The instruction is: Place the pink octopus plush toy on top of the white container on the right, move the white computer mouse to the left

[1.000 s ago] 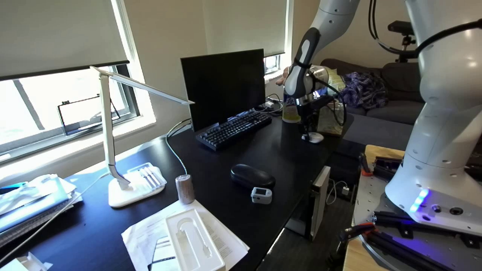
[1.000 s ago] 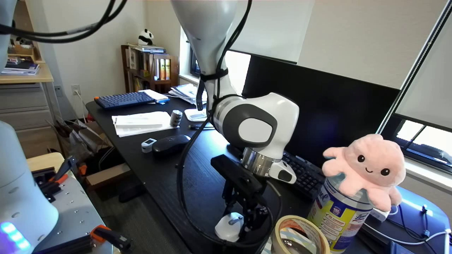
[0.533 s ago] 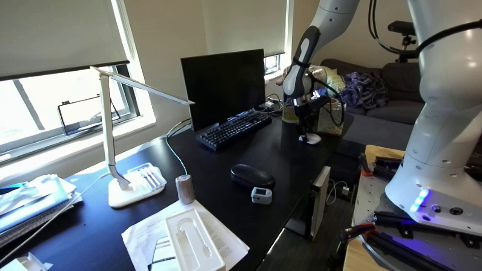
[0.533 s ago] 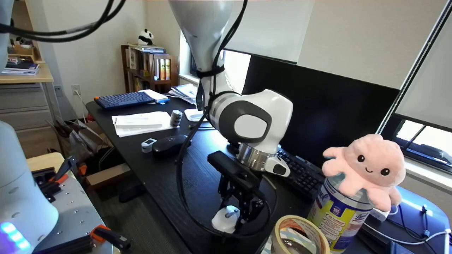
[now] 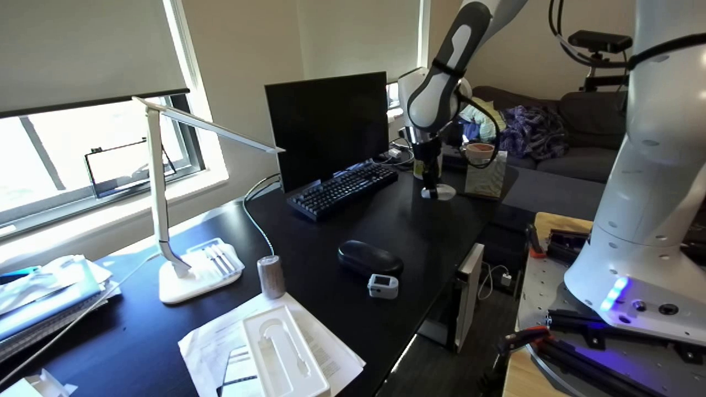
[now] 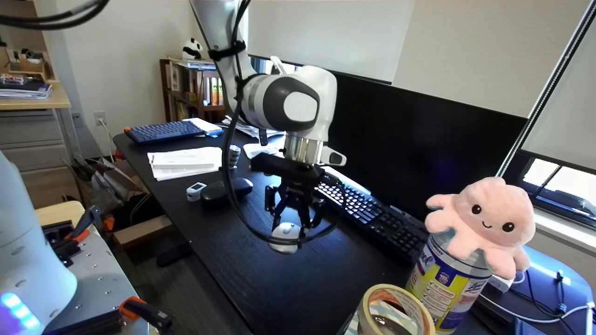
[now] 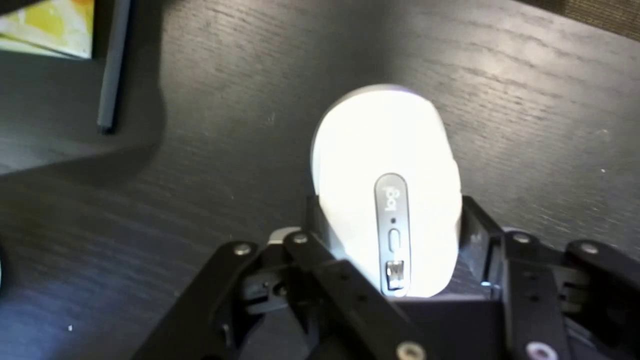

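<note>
Pink octopus plush toy (image 6: 484,228): sitting on top of the white container (image 6: 449,284), leaning slightly, legs spread over the rim. Nothing of mine touches it. I count this half done.
White container: right of the mouse as one faces the monitor (image 6: 419,153), with a blue-and-yellow label. Plush and container are both well apart from my fingers.
Gripper (image 7: 392,215): fingers part-way apart, a pad against each side of the mouse in the wrist view. I read it as a proper hold; squeeze force I can't judge from here.
White computer mouse (image 7: 380,135): between the fingers, wheel end towards the gripper, on the near (robot) side of the keyboard (image 5: 347,187). Underside hard to read against the dark desk (image 6: 302,288); I lean towards lifted, can't be sure.
Leftward side: black case (image 5: 369,258) and small white device (image 5: 383,286) just beside it lie farther left, well apart from the mouse.
Left to do: as I judge it, finish the carry left, lower flat, spread the fingers, back straight out. The release is not yet done.
Progress: my guess, well past halfway. The task names no stopping spot, so I'd set down short of the black case.
</note>
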`<state>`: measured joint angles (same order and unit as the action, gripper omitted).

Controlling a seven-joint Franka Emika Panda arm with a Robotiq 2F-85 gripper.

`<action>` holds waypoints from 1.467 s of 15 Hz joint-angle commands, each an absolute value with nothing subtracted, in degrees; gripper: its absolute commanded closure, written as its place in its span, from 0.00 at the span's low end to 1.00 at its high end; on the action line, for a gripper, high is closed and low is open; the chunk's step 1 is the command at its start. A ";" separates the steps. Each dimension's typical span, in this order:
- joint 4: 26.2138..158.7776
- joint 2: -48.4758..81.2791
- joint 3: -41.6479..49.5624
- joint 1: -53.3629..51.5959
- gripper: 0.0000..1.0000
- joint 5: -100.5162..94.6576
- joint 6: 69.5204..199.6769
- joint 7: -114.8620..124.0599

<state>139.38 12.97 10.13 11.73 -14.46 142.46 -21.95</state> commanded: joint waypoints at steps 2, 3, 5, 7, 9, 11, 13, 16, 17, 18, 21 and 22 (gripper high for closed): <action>133.38 11.01 8.11 10.27 0.59 -11.25 134.11 -22.54; 130.95 11.72 8.05 10.53 0.59 -9.91 132.13 -22.57; 126.62 13.10 8.61 11.44 0.59 -6.69 128.80 -21.08; 122.64 14.71 9.42 13.28 0.59 -2.20 125.77 -22.00; 118.82 16.97 10.42 15.29 0.59 0.83 123.39 -22.20; 114.48 20.44 11.42 17.28 0.59 2.38 122.42 -21.55; 113.16 21.81 11.28 19.01 0.59 3.47 122.78 -23.39; 114.61 21.13 11.27 19.20 0.34 1.64 124.20 -22.07; 115.90 20.84 11.31 18.51 0.59 0.54 124.86 -21.34; 116.31 21.23 10.92 18.54 0.59 1.30 126.31 -21.31; 114.05 24.33 10.74 19.28 0.59 3.02 125.19 -19.92; 114.07 24.67 10.67 19.37 0.59 2.97 125.07 -20.01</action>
